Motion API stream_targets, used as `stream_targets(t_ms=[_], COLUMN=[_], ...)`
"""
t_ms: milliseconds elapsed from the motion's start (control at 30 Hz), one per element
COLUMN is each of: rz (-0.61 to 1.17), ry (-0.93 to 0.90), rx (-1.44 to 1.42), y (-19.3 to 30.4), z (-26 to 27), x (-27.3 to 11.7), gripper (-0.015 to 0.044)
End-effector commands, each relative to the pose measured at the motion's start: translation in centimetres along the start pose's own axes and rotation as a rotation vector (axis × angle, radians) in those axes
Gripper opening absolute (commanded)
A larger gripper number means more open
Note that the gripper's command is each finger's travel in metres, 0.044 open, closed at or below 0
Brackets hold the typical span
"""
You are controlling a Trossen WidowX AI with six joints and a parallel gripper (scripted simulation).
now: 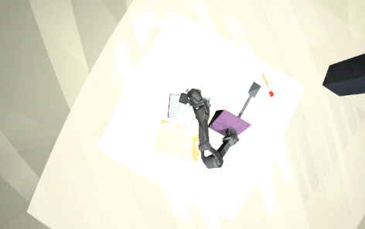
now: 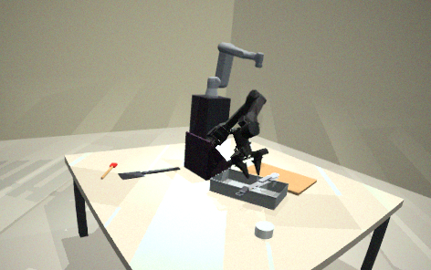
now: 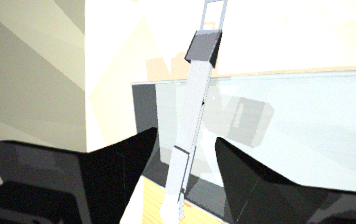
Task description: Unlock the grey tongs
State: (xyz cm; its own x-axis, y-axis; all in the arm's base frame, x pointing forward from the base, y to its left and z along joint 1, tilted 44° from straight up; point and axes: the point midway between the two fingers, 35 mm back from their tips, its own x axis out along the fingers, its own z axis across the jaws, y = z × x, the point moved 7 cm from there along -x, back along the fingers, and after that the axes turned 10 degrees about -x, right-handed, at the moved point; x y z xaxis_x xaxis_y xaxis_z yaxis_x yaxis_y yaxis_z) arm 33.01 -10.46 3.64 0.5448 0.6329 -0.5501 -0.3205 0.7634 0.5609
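The grey tongs (image 2: 260, 185) (image 3: 197, 90) lie across the roasting tin (image 2: 251, 198) (image 3: 145, 107) (image 1: 175, 109), with their two arms close together. In the wrist view a dark block and a pale loop are at their far end, and their near end reaches over the wooden board (image 3: 152, 197) (image 2: 297, 182) (image 1: 174, 141). My gripper (image 2: 253, 175) (image 3: 186, 136) is open and empty, pointing down over the tin. In the wrist view the tongs pass between the fingertips, seen below them; the exact height gap is unclear. In the top view my arm hides the tongs and fingertips.
A purple-topped block (image 1: 232, 123) stands at my arm's base. A dark spatula (image 1: 245, 102) (image 2: 148, 173) and a red-ended stick (image 1: 267, 85) (image 2: 110, 170) lie beyond it. A small white round pot (image 2: 264, 230) stands in front of the tin. A grey arm (image 2: 224, 66) stands behind.
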Motion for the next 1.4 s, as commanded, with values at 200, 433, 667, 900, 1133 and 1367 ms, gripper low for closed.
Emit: stream_targets(t_ms=[200, 433, 667, 900, 1133, 1367], rz=[0.002, 0.002, 0.002, 0.003, 0.005, 0.007], ry=[0.010, 0.010, 0.010, 0.009, 0.006, 0.003], rx=[0.010, 0.010, 0.010, 0.010, 0.010, 0.011], y=[-0.2, -0.2, -0.1, -0.1, 0.1, 0.2], z=[-0.2, -0.1, -0.1, -0.1, -0.2, -0.3], x=[1.8, 3.0, 4.1, 5.3, 6.4, 7.5], gripper=[0.0260, 0.0260, 0.0260, 0.0260, 0.0260, 0.0260])
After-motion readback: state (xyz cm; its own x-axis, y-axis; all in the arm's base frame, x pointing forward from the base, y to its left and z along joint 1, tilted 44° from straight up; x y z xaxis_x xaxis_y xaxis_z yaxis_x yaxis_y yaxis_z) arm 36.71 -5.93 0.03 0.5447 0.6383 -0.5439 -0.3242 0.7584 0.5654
